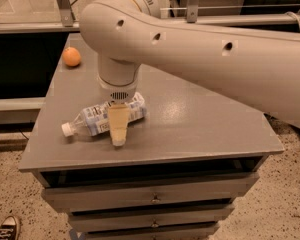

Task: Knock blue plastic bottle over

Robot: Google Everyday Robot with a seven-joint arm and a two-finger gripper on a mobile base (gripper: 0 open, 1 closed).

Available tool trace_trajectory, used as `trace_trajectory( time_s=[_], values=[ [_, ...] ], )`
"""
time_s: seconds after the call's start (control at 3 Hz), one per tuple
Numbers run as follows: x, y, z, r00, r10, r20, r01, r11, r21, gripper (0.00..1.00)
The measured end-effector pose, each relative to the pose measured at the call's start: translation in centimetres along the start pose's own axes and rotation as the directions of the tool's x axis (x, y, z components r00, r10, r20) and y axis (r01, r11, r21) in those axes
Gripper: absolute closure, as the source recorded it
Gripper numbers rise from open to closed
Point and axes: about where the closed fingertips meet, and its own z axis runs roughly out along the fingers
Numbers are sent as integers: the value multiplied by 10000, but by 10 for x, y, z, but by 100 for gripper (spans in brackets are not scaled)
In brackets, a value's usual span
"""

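The blue plastic bottle (97,119) lies on its side on the grey table top (200,119). Its white cap (66,129) points left toward the front-left edge, and its pale label faces up. My gripper (119,140) hangs from the big white arm (200,49) straight over the bottle's middle. Its tan tip reaches down in front of the bottle, close to the table surface, and hides part of the label.
An orange (71,57) sits at the table's back left corner. The table is a cabinet with drawers (150,196) below. A shoe (7,228) is on the speckled floor at the lower left. A metal rail and black panel run behind the table.
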Motion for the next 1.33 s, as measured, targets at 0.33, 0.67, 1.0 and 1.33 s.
trace_trajectory(
  time_s=[0.33,0.67,1.0,1.33],
  values=[
    [8,-7,-24,9961,408,785,-447,9978,487,0],
    [26,-12,-54,9732,956,2092,-1149,9900,817,0],
    [82,-11,-88,9187,1555,3632,-2119,9698,1208,0],
    [91,-4,-97,9101,1558,3840,-2195,9672,1279,0]
  ],
)
